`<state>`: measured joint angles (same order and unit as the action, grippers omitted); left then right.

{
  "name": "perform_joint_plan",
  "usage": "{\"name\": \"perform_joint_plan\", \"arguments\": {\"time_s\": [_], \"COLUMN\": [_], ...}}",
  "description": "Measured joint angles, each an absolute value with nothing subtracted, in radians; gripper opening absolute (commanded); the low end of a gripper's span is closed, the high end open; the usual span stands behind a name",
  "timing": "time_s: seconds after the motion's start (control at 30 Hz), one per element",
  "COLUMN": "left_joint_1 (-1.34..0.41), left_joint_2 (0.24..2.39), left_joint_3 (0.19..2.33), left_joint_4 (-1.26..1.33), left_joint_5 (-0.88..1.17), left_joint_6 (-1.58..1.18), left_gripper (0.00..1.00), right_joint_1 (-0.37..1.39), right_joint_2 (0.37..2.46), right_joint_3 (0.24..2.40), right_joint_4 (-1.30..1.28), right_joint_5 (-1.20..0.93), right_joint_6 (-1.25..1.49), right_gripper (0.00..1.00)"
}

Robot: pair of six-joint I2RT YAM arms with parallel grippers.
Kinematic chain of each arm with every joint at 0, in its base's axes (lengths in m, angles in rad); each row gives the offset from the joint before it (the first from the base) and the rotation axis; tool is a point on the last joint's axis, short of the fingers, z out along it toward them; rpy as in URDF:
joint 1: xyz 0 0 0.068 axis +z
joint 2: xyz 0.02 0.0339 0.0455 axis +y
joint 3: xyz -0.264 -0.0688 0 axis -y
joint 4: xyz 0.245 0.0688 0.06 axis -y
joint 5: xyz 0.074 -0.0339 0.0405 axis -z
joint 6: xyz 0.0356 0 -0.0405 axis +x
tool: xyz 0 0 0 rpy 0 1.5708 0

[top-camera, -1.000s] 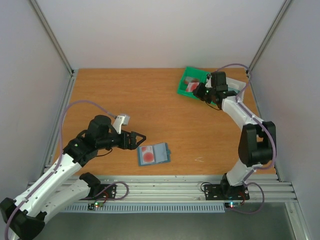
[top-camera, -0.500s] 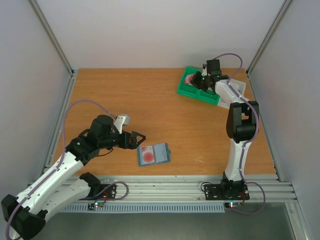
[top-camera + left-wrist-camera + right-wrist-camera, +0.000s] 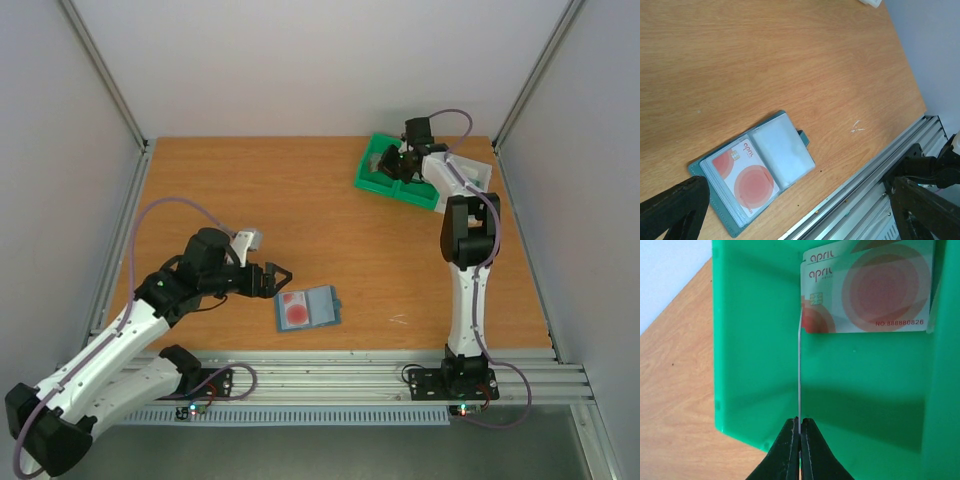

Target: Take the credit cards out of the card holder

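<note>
Three credit cards [image 3: 867, 295] are already out of the card holder [image 3: 760, 165]. Two lie overlapped on the floor of the green tray [image 3: 755, 340]. A third card [image 3: 799, 365] hangs edge-on above the tray, pinched at its upper edge by the right claw [image 3: 800, 437], whose jaws are pressed together on it. A fourth card [image 3: 746, 176] sits in a clear sleeve of the holder, which lies spread open on the tabletop [image 3: 765, 60] near the front rail. The left claw [image 3: 279, 280] hovers just beside it, spread wide and holding nothing.

The cards look light, thin and stiff, with slick faces, so one lying flat offers little to grab; an edge is the place to take hold. For the sleeved card, I judge the edge at the sleeve's mouth is best, though I cannot make out which side that is. The light holder may slide or lift with the pull.
</note>
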<state>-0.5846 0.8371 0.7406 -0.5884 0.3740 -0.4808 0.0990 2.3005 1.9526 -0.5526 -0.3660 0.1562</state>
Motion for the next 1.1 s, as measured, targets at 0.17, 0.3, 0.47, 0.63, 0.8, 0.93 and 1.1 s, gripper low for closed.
{"name": "perform_joint_plan", "arguments": {"time_s": [0.17,0.3,0.47,0.63,0.8,0.93,1.1], "left_joint_1": [-0.585,-0.585,-0.585,-0.585,-0.585,-0.583,-0.583], "left_joint_2": [0.855,0.857,0.862,0.889,0.899,0.915,0.963], "left_joint_3": [0.744,0.751,0.751,0.752,0.752,0.752,0.777], "left_joint_4": [-0.598,-0.604,-0.604,-0.607,-0.622,-0.637,-0.697], "left_joint_5": [0.376,0.376,0.377,0.377,0.347,0.31,0.257], "left_joint_6": [-0.477,-0.467,-0.466,-0.465,-0.463,-0.466,-0.476], "left_gripper": [0.99,0.99,0.99,0.99,0.99,0.99,0.99], "right_joint_1": [0.099,0.099,0.099,0.099,0.099,0.099,0.099], "right_joint_2": [2.382,2.403,2.424,2.453,2.461,2.462,2.459], "right_joint_3": [2.074,2.108,2.142,2.206,2.236,2.264,2.288], "right_joint_4": [-0.607,-0.641,-0.668,-0.701,-0.719,-0.75,-0.78], "right_joint_5": [-0.35,-0.319,-0.299,-0.284,-0.269,-0.264,-0.266], "right_joint_6": [0.164,0.164,0.164,0.162,0.162,0.158,0.153], "right_gripper": [0.06,0.07,0.12,0.15,0.17,0.22,0.3]}}
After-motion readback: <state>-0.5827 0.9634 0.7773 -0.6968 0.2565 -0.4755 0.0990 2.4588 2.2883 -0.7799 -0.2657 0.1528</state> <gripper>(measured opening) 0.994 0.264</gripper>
